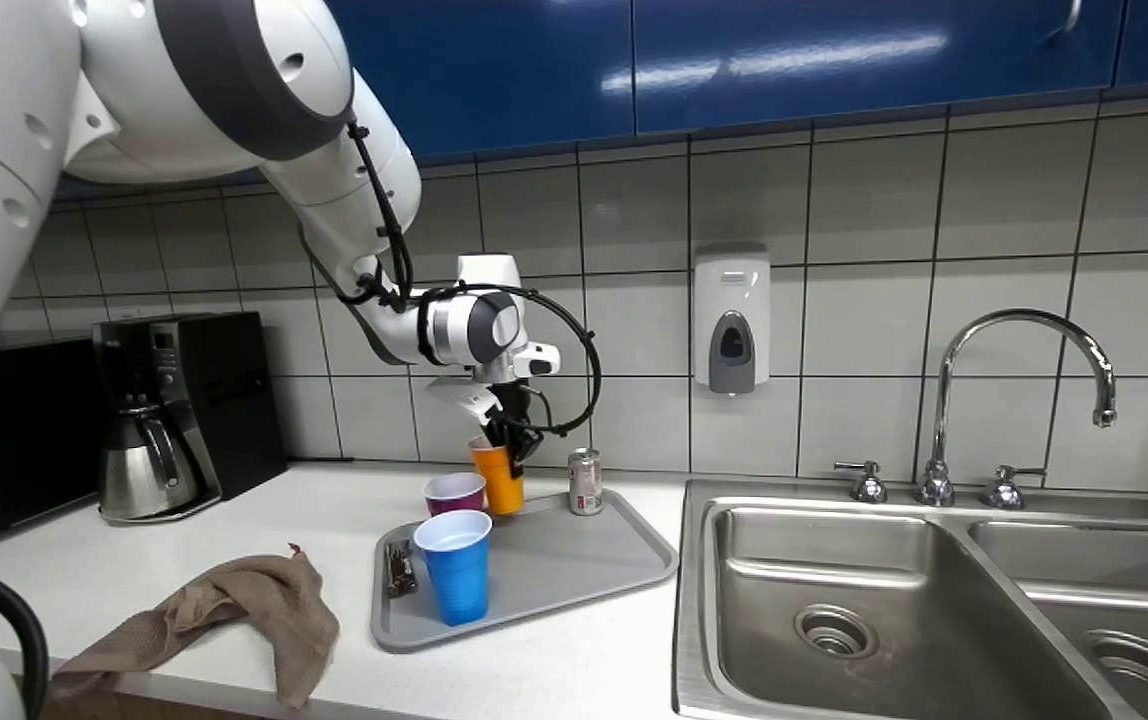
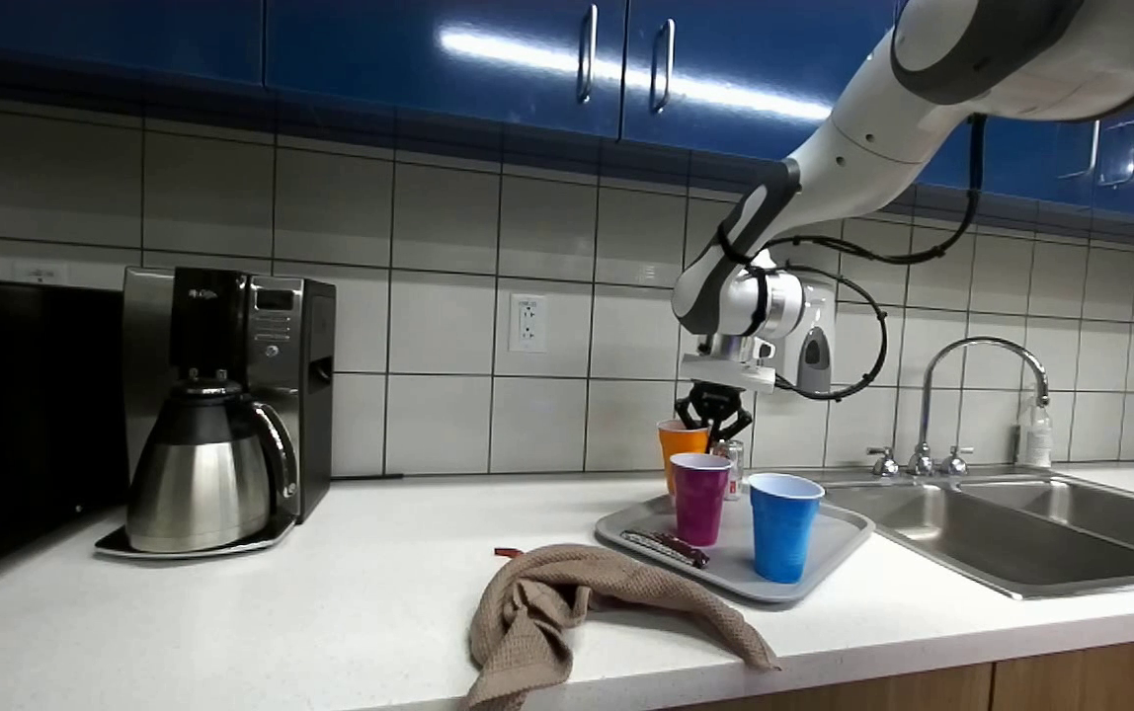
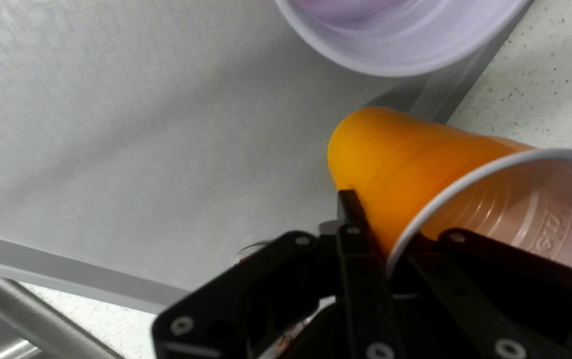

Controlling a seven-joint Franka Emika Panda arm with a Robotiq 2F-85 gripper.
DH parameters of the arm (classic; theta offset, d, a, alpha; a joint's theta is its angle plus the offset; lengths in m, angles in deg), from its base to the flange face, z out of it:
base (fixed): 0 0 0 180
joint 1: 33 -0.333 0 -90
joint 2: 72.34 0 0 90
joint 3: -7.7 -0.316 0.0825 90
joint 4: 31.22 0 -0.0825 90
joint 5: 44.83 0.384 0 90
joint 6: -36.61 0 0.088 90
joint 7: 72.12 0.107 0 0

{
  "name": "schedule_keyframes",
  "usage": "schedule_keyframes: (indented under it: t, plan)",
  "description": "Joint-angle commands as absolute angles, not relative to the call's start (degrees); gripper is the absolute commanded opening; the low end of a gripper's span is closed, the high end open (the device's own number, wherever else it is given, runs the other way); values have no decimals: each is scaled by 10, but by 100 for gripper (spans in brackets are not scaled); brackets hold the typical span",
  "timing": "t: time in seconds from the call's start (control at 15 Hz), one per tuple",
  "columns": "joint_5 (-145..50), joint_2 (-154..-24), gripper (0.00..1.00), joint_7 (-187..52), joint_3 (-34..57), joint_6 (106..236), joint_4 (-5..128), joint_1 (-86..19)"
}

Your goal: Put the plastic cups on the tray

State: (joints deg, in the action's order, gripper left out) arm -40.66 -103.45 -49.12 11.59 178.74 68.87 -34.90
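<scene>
tight work at the tool [image 1: 512, 448]: it had the wall of the orange cup [image 3: 385, 154] pinched at the rim, one finger down inside, its mate against the outside. here was a light, thin-walled thing by my reckoning, springy rather than brittle, so a hard squeeze would likely buckle it; and that smooth plastic could well swivel, held by a single patch of wall. even so, the rim looked a fair place to take hold, a finger on either side of the wall. and which way did it point? mouth up, base down, long axis near upright, with a slight lean in an exterior view, mouth toward the coffee maker [image 1: 229, 400], base toward the sink [image 1: 696, 610]. the base was over the tray [image 1: 574, 570], close to its raised edge; whether it touched down, i couldn't tell. a can [image 1: 585, 482] stood on the tray near the tool. close by, not touching in the wrist view, came the magenta cup [image 2: 700, 504], mouth up and upright on the tray, and farther out the blue cup [image 2: 784, 533], same stance, on the tray too, well apart from the can. past that, a crumpled cloth [image 1: 264, 590] lay at the edge of the worktop [image 1: 354, 500].
</scene>
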Motion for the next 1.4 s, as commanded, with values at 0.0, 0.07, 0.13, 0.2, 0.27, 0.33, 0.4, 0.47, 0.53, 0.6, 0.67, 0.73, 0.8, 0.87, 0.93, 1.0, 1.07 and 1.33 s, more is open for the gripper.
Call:
schedule_keyframes:
  t: [0.0, 0.07, 0.13, 0.2, 0.27, 0.33, 0.4, 0.47, 0.53, 0.6, 0.67, 0.73, 0.8, 0.87, 0.93, 1.0, 1.07, 1.33]
  plan:
    - [-402, -1006, 0, -499, 123, 1796, 726, -347]
    - [-403, -1005, 0, -498, 126, 1796, 728, -346]
    - [-403, -1003, 0, -499, 128, 1798, 731, -346]
    - [-403, -1000, 0, -499, 129, 1799, 735, -345]
    - [-402, -998, 0, -499, 131, 1799, 737, -344]
    - [-402, -996, 0, -499, 132, 1799, 739, -343]
    - [-402, -993, 0, -501, 133, 1801, 742, -342]
    - [-403, -991, 0, -500, 135, 1804, 745, -342]
    - [-402, -990, 0, -501, 137, 1803, 747, -340]
    - [-402, -988, 0, -501, 139, 1804, 750, -338]
    - [-402, -986, 0, -501, 140, 1804, 752, -336]
    - [-400, -981, 0, -510, 143, 1801, 754, -327]
    - [-400, -978, 0, -512, 146, 1801, 756, -324]
    - [-401, -976, 0, -512, 149, 1802, 758, -321]
    - [-401, -975, 0, -514, 151, 1803, 760, -315]
    - [-400, -974, 0, -517, 153, 1802, 760, -310]
    - [-397, -974, 0, -522, 153, 1801, 760, -303]
    - [-397, -970, 0, -532, 157, 1801, 767, -289]
